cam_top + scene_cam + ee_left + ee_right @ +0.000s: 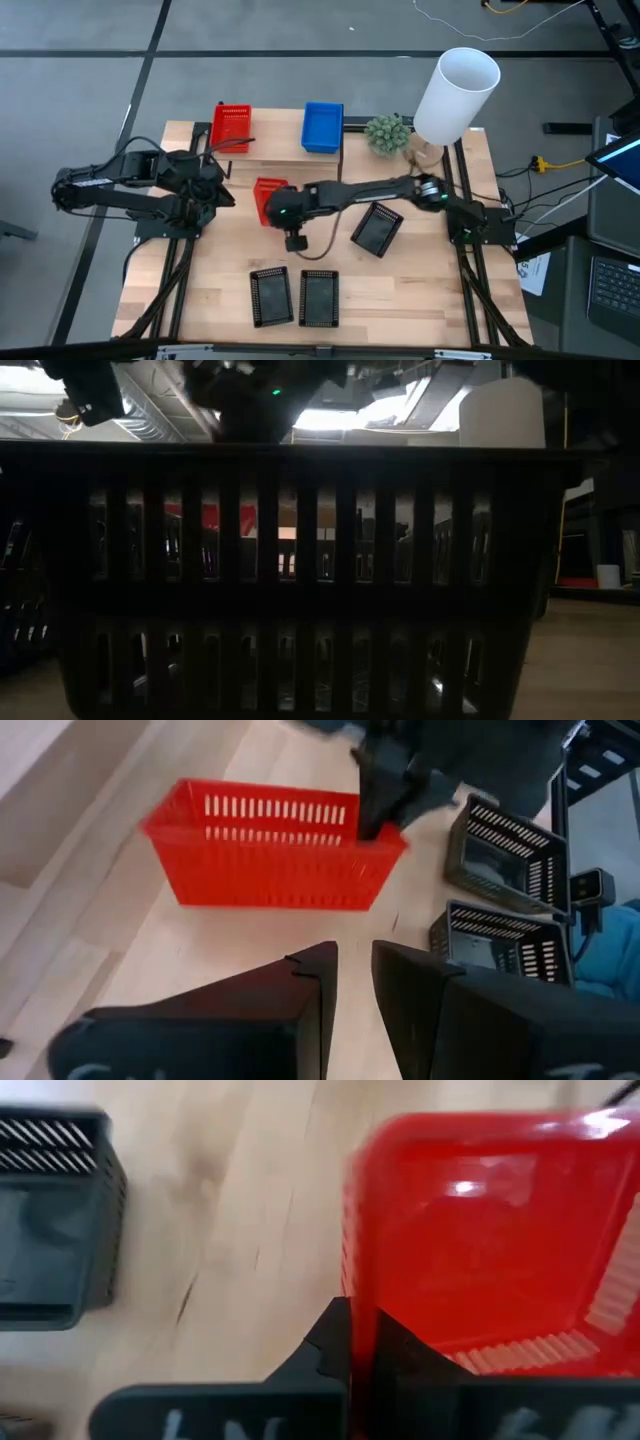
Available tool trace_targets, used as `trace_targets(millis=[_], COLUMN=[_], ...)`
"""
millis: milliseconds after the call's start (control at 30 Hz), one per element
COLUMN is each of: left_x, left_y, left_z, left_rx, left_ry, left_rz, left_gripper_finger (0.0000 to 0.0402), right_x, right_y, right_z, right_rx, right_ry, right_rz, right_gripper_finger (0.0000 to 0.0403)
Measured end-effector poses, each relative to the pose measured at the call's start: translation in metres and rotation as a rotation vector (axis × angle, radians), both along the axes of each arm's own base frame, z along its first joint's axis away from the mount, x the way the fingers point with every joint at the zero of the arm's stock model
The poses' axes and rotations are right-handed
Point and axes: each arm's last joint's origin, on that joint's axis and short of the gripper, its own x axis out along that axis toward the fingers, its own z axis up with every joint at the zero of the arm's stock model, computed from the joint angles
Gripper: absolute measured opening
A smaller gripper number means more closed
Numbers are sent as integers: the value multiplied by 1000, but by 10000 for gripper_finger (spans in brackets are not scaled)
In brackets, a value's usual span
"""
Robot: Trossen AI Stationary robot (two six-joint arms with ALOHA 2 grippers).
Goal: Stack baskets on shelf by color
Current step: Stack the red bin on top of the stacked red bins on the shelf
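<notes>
On the shelf (275, 140) at the table's far side stand one red basket (232, 127) and one blue basket (322, 128). A second red basket (268, 198) (265, 850) is just in front of the shelf, with my right gripper (287, 212) (362, 1345) shut on it. My left gripper (222, 190) (355, 975) hovers to the left of this basket, touching nothing, its fingers a narrow gap apart. Three black baskets rest on the tabletop: two side by side near the near edge (270, 297) (318, 298) and one turned askew (377, 228). My right gripper pinches the red basket's end wall (365, 1295) on the near side, at the rim. One finger (415, 1355) is inside the basket and the other finger (325, 1345) outside, coming from above (385, 800). Whether the basket's bottom touches the table I cannot tell.
A white cylinder (455, 90) and a small green plant (388, 133) stand at the shelf's right end. One black basket (300, 580) fills the low view close to the camera. Bare wood lies between the red basket and the near black baskets.
</notes>
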Motion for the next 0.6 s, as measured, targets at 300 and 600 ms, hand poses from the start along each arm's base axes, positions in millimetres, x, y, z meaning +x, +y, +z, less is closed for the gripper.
trace_targets(millis=[300, 600], left_x=[0, 0], left_y=[-1, -1], left_z=[-2, -2], left_rx=[3, 6], left_ry=[23, 24], left_rz=[-6, -3], left_gripper_finger=[58, 58], right_x=[20, 28], right_y=[-1, 7], right_z=[-32, -29], right_rx=[-18, -32], right_ry=[93, 3], right_rz=[-54, -8], right_gripper_finger=[0, 49])
